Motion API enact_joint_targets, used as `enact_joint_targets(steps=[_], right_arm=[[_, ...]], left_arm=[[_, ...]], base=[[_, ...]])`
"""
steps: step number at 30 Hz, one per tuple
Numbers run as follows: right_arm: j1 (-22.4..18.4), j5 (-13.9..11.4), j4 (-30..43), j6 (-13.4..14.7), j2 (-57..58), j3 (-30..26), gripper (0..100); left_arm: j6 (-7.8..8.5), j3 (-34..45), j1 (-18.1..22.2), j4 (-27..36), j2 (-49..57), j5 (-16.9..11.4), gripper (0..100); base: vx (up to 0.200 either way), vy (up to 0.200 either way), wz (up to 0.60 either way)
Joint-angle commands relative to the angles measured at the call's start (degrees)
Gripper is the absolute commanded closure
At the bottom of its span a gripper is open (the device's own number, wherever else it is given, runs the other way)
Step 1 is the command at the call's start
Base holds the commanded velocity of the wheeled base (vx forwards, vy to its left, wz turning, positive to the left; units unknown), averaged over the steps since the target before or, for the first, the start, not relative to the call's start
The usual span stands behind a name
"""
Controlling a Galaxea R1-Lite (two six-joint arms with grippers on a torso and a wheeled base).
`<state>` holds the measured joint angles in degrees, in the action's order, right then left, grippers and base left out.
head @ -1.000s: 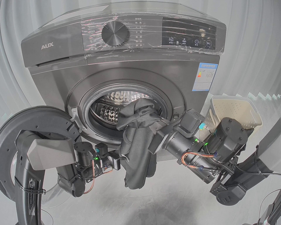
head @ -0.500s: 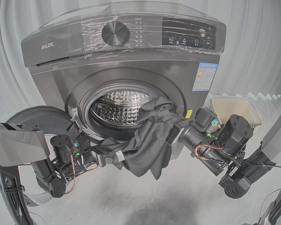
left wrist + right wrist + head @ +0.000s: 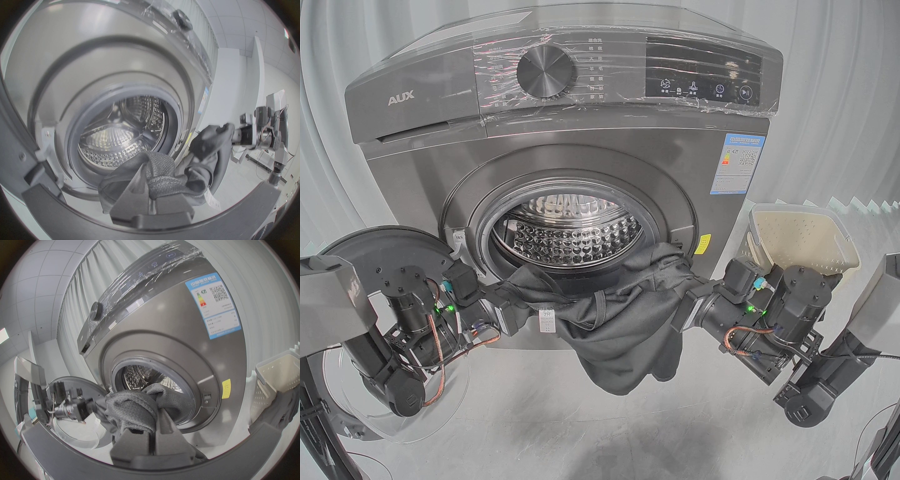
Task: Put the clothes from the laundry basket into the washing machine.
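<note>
A dark grey garment (image 3: 606, 319) hangs stretched between my two grippers just below the washing machine's (image 3: 562, 150) open drum (image 3: 569, 228). My left gripper (image 3: 509, 300) is shut on its left end, my right gripper (image 3: 684, 294) shut on its right end. The cloth's upper edge lies against the drum's lower rim and its middle sags toward the floor, with a white tag showing. In the left wrist view the garment (image 3: 156, 178) bunches over my fingers (image 3: 140, 187). In the right wrist view the same cloth (image 3: 134, 410) does too. The beige laundry basket (image 3: 800, 237) stands to the right of the machine.
The round machine door (image 3: 381, 256) is swung open at the left, behind my left arm. Dark cloth (image 3: 282, 410) hangs over the basket's (image 3: 278, 374) edge in the right wrist view. Bare grey floor (image 3: 562, 431) lies in front. Pale curtains hang behind the machine.
Both grippers have drawn apart, spreading the garment from a hanging bundle into a wide sheet at the drum's lower rim. The left gripper took hold of its left end.
</note>
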<state>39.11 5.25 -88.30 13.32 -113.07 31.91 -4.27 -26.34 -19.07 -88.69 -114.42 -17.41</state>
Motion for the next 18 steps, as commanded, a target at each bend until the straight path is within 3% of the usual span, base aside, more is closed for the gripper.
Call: enact_joint_targets(steps=[1,7,8,15,16,18], right_arm=[[1.23,0.11,-0.03,-0.05,-2.33,-1.07,100],[2.82,0.20,-0.03,0.47,-2.60,-2.21,100],[2.82,0.20,-0.03,0.47,-2.60,-2.21,0],[2.90,-0.33,0.05,0.47,-3.65,-7.57,0],[3.26,-0.60,0.05,0.56,-4.71,-11.17,0],[3.78,-0.68,0.05,0.65,-5.06,-13.11,0]], left_arm=[[-0.30,-0.11,-0.09,0.00,5.44,-0.08,100],[-0.22,-0.29,-0.36,0.00,5.70,0.01,100],[-0.22,-0.29,-0.36,0.00,5.70,0.01,100],[-0.22,-0.46,-0.45,0.00,5.61,0.01,100],[-0.30,-0.90,-0.80,0.00,5.44,0.18,100],[-0.30,-0.81,-0.89,0.00,5.44,0.18,100]], base=[[0.000,0.000,0.00],[0.000,0.000,0.00],[0.000,0.000,0.00],[0.000,0.000,0.00],[0.000,0.000,0.00],[0.000,0.000,0.00]])
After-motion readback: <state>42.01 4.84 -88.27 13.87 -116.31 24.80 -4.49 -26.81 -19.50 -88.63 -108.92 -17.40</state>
